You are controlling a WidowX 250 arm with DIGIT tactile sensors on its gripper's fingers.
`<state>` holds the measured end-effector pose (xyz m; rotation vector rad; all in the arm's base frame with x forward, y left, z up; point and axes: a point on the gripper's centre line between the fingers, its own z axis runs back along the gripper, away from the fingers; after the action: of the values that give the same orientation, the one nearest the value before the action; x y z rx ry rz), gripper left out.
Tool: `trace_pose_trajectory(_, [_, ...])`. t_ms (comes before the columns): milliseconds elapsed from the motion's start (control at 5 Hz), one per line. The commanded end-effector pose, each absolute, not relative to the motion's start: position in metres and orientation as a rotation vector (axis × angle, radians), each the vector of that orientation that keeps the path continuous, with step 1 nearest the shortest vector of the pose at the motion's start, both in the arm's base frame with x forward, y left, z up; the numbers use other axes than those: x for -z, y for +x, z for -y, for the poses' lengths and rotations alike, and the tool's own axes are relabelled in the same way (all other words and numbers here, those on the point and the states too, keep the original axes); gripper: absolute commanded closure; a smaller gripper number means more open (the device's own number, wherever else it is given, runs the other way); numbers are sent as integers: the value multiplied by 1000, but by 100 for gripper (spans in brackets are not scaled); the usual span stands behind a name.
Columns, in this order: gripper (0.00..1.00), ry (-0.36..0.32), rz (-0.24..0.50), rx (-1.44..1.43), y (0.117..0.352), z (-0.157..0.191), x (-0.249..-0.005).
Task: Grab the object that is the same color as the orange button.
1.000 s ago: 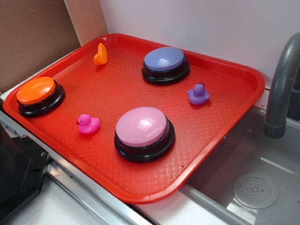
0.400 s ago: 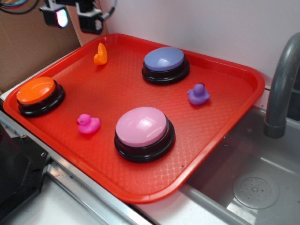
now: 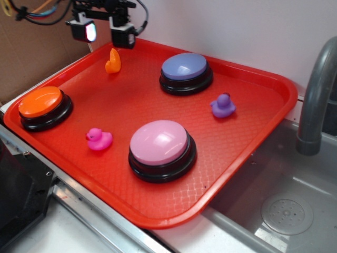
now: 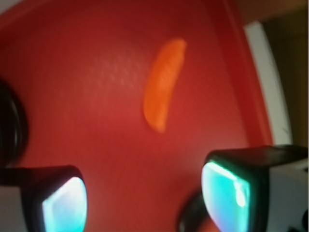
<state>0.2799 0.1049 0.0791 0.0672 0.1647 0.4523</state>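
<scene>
You've got the orange button (image 3: 41, 101) at the tray's (image 3: 263, 126) left edge. The gripper (image 3: 104, 30) hangs over the far-left corner, jaws spread wide, holding nothing. The orange crescent (image 3: 112, 61) stands just below it, untouched. Farther right: pink duck (image 3: 99, 139), pink button (image 3: 159, 142), lavender button (image 3: 184, 67), purple duck (image 3: 223, 105).

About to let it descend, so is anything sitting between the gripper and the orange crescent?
Nothing visible. The open gripper hovers just above the orange crescent at the tray's far corner, with only bare tray near it. The buttons and ducks sit well away.
</scene>
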Motion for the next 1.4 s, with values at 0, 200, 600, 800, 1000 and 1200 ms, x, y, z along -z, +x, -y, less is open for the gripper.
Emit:
trace_pose_trajectory(0, [0, 28, -126, -561, 292, -152, -77])
trace_pose_trajectory(200, [0, 26, -138, -579, 286, -156, -71])
trace_pose_trajectory(600, [0, 55, -192, -564, 282, -143, -48])
trace_pose_trajectory(800, [0, 55, -211, -559, 282, -138, -39])
trace_pose_trajectory(1000, [100, 45, -189, -545, 281, -135, -35])
trace_pose_trajectory(1200, [100, 35, -193, -541, 279, -134, -32])
